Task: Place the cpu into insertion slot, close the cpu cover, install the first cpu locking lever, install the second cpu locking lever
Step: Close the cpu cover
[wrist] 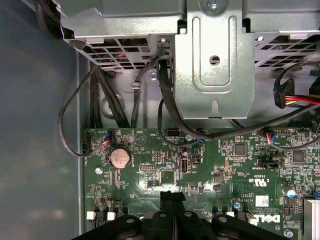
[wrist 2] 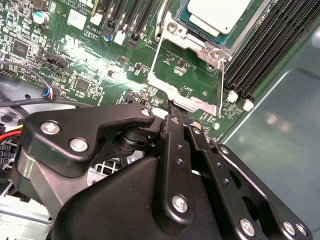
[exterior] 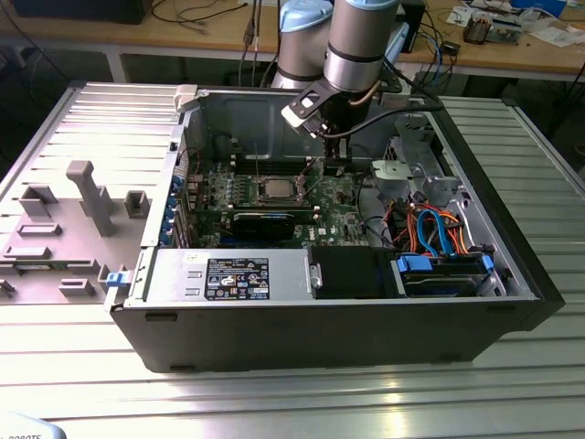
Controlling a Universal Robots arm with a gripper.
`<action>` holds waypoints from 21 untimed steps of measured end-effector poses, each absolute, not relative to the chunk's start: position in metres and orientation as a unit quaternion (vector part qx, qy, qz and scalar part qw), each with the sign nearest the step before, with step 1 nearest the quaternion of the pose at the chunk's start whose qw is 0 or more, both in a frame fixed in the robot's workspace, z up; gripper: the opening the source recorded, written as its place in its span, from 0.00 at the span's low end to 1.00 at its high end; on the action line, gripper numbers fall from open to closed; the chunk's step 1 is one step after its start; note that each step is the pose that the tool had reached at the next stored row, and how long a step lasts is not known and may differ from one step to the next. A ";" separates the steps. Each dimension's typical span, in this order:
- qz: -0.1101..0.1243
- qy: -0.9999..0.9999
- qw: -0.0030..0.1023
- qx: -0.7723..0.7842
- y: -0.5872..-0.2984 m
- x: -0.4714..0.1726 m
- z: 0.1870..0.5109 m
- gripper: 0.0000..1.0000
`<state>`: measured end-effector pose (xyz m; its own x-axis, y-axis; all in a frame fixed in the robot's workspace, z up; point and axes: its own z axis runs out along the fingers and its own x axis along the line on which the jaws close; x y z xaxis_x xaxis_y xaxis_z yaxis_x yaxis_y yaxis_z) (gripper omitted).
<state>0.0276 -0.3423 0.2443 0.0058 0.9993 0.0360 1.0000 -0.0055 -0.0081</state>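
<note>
The cpu (wrist 2: 218,14), a flat square chip with a silvery top, lies in the insertion slot (wrist 2: 176,28) on the green motherboard; in the exterior view the cpu (exterior: 278,189) shows at mid-board. The cpu cover (wrist 2: 186,98), a thin silver frame with a large square opening, stands flipped open away from the chip, green board showing through it. My gripper (wrist 2: 181,119) is shut, its black fingertips pressed together right at the cover's free edge, with nothing seen between them. It hangs just to the exterior view's right of the socket (exterior: 336,167) and points at the board in the first wrist view (wrist: 172,195).
Long black memory slots (wrist 2: 260,55) run beside the socket. A black card (exterior: 263,222) lies in front of it in the exterior view. A metal drive bracket (wrist: 215,60), black cables (wrist: 167,100) and a coin battery (wrist: 120,158) sit near the gripper. Case walls (exterior: 475,174) enclose everything.
</note>
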 end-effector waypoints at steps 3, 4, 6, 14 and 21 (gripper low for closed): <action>-0.010 -0.705 0.016 -0.709 -0.342 0.027 0.244 0.11; -0.010 -0.705 0.016 -0.709 -0.342 0.027 0.244 0.11; -0.010 -0.705 0.016 -0.709 -0.342 0.025 0.244 0.11; -0.010 -0.705 0.016 -0.709 -0.342 0.019 0.244 0.11; -0.010 -0.705 0.016 -0.709 -0.342 0.015 0.244 0.11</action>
